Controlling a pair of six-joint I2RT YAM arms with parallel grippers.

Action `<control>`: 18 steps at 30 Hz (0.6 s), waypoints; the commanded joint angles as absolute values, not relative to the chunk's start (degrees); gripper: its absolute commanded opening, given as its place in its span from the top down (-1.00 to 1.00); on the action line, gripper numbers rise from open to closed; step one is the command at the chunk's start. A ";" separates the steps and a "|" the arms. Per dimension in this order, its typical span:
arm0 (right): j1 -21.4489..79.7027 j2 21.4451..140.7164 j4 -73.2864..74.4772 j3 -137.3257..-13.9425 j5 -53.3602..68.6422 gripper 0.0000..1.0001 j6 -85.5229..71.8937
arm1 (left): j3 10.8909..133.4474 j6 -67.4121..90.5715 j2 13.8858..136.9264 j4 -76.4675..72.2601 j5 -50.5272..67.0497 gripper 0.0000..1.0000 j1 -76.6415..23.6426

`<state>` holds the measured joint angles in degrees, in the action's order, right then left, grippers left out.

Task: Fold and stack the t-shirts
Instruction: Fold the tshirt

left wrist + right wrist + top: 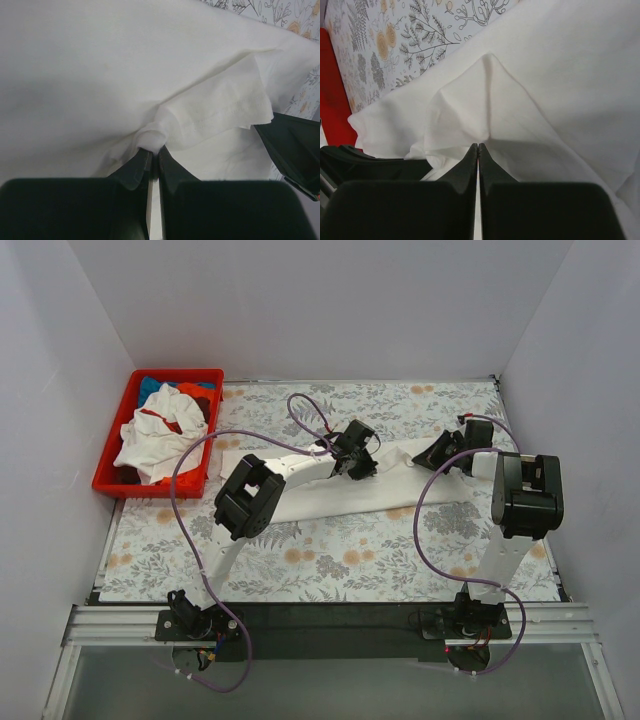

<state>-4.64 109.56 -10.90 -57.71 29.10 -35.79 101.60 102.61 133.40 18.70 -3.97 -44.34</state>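
A white t-shirt [330,502] lies stretched across the middle of the floral table covering [350,560]. My left gripper [355,458] sits on its upper middle edge. In the left wrist view it [153,150] is shut on a small bunched pinch of the white cloth [100,75], beside a hemmed flap [235,110]. My right gripper [440,454] is just to the right of my left one. In the right wrist view it [478,146] is shut on a raised fold of the white cloth [570,75]. More t-shirts lie in the bin: a white one with red trim [158,435], a blue one [158,383] and an orange-red one [196,395].
A red plastic bin [150,488] stands at the table's left back corner; its edge [332,90] also shows in the right wrist view. White walls close in the table on three sides. Purple cables loop over both arms.
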 commanded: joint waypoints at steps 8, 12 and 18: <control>-6.24 105.12 -10.90 -62.22 29.09 0.97 -28.05 | 100.20 100.90 127.09 20.48 -3.34 1.00 -43.33; -7.20 105.12 -9.41 -63.02 28.92 0.97 -25.49 | 99.84 100.81 126.57 20.57 -2.46 1.00 -43.07; -7.82 104.33 -6.51 -63.02 26.28 0.97 -20.57 | 99.67 100.90 126.82 20.74 -1.32 1.00 -42.80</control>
